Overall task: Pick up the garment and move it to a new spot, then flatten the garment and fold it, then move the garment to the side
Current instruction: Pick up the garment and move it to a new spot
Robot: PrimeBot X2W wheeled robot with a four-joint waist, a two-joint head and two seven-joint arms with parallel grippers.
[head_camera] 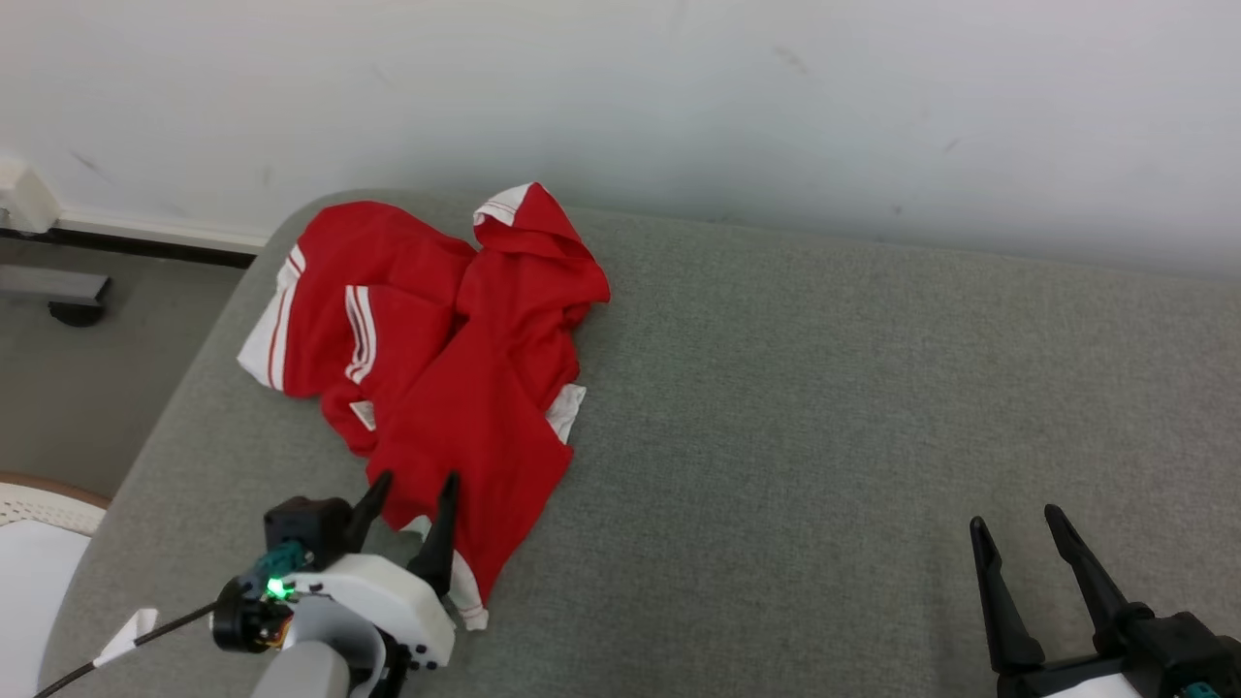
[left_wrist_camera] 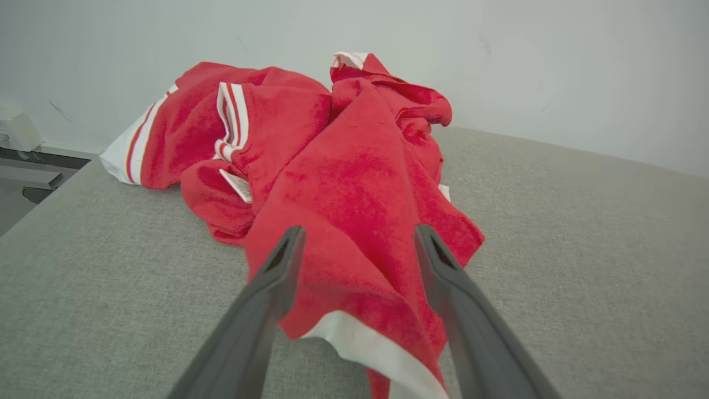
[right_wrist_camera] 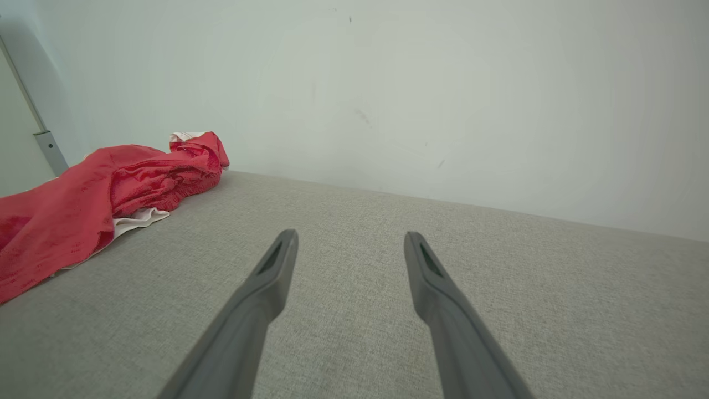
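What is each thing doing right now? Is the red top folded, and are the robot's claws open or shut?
Red garment: crumpled, unfolded, lying on the grey cushion.
Left gripper: open, fingers either side of the garment's near end, not gripping.
Right gripper: open, empty, over bare cushion.

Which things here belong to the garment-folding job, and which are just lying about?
Job: crumpled red garment with white trim; grey fabric surface under it; open left gripper; open right gripper.
Lying about: grey metal foot on floor; white round object.
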